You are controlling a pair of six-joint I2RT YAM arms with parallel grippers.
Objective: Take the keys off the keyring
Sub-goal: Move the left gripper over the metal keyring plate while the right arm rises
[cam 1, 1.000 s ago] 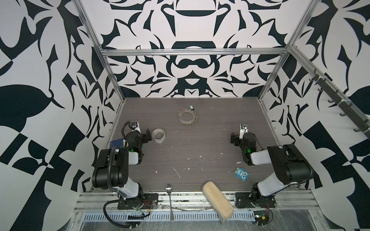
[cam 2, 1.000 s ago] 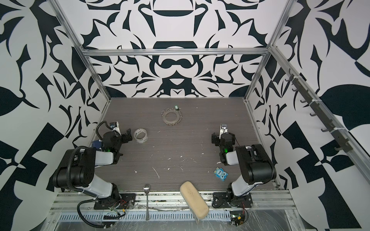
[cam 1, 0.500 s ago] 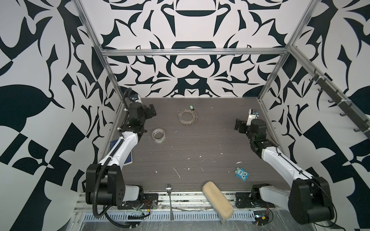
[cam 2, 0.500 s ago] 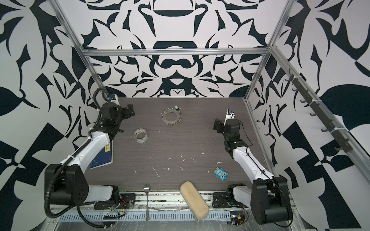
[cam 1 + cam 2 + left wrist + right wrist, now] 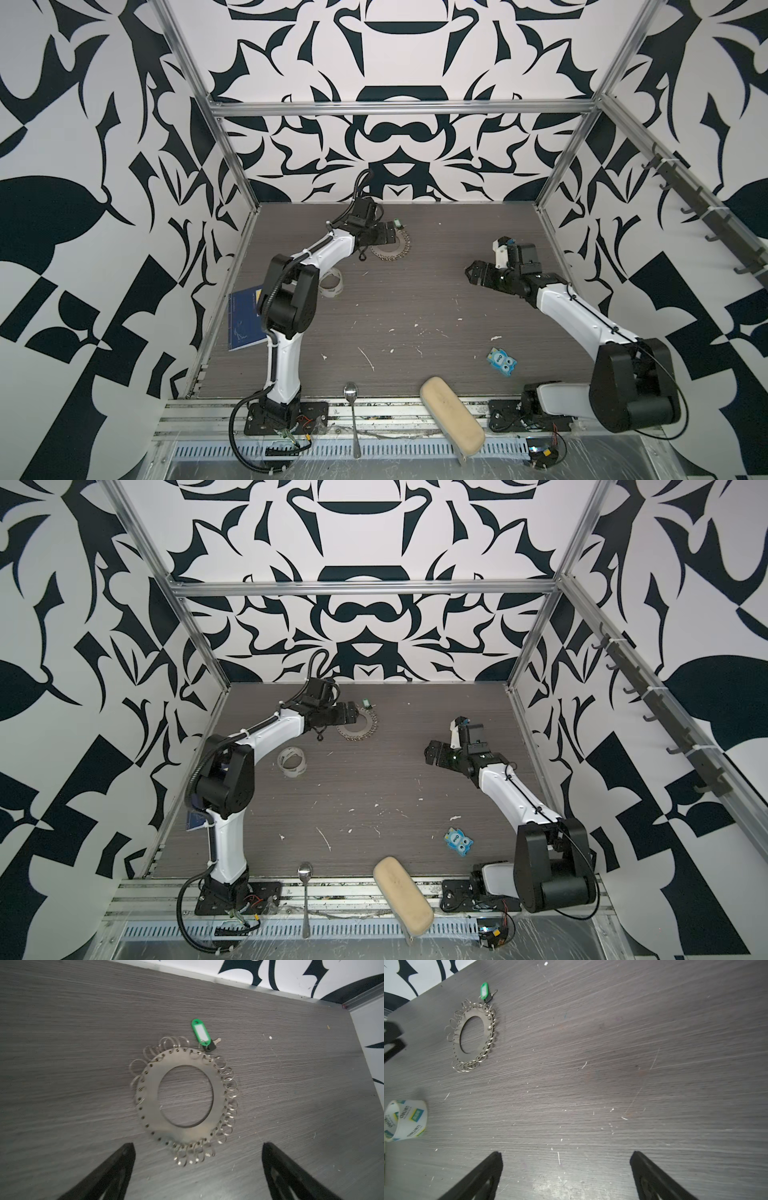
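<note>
Reach is what has changed: a second ago both arms sat folded at their bases, and now the left gripper (image 5: 198,1145) hangs just over the keyring (image 5: 151,1093). Its jaws are wide and empty, one to each side of the keyring's near rim in the left wrist view.

The keyring lies flat on the table (image 5: 62,1043), untouched and in the same spot. It is a metal disc with many small split rings around its edge. The key (image 5: 200,1031), with its green tag, lies at the keyring's rear edge, hooked to one of those small rings.

The right gripper (image 5: 566,1152) has come out too, but hangs well apart from the keyring, to its right, also wide and empty. The tape roll (image 5: 404,1120) stands to the keyring's front left, clear of both grippers.

Nothing is off the keyring yet, though the approach looks mostly done. I judge the left gripper is placed to pin or lift the keyring, while the right must close in on the key.
</note>
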